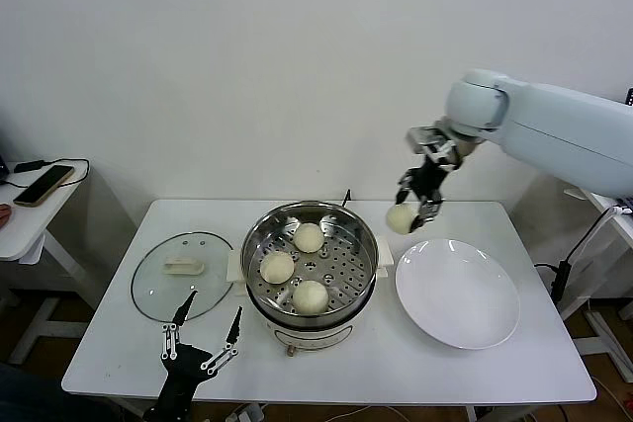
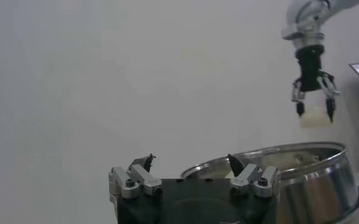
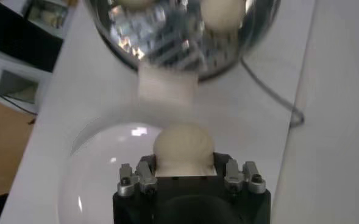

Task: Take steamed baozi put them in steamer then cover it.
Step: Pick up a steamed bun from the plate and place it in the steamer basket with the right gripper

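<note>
1. White buns come first: three steamed baozi (image 1: 296, 268) already sit in the steamer (image 1: 311, 274) in the middle of the worktop (image 1: 119, 343).
2. Up in the air, the right gripper (image 1: 419, 203) has its fingers clamped on the fourth bun (image 1: 401, 218), just right of the steamer and above the far edge of the plate (image 1: 458, 293).
3. That bun is not in yet.
4. Left of the steamer, the cover (image 1: 182, 275) lies flat, not on yet.
5. Nearby waits the left gripper (image 1: 203, 331), fingers apart.

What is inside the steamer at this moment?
Three baozi sit on the perforated tray of the steamer. A fourth baozi is held in the right end effector, above the table. The tray hides whatever lies beneath it.
</note>
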